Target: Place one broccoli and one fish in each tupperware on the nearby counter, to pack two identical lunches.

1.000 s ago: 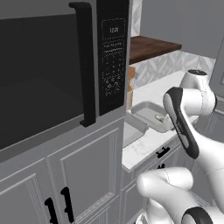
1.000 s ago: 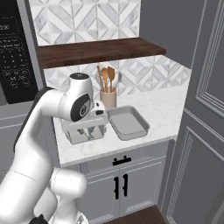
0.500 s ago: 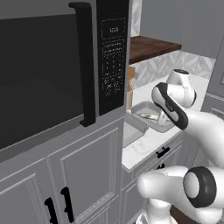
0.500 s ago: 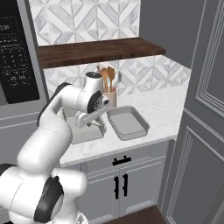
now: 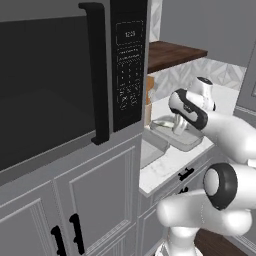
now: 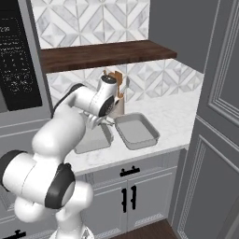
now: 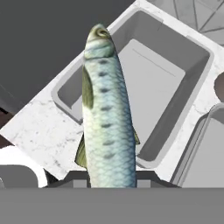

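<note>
My gripper [image 7: 109, 183], closed on the tail end of the fish [image 7: 107, 113], hangs it lengthwise over the empty tupperware [image 7: 173, 94] on the table [image 7: 39, 127]; long, probably slick-scaled and limp, it likely holds best gripped mid-body.

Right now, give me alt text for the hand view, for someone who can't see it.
A silvery, scaled fish held in the shut gripper stretches up the middle of the picture, hanging over an empty light-grey tupperware on the white speckled counter. The rim of a second tupperware shows at the right edge.
</note>
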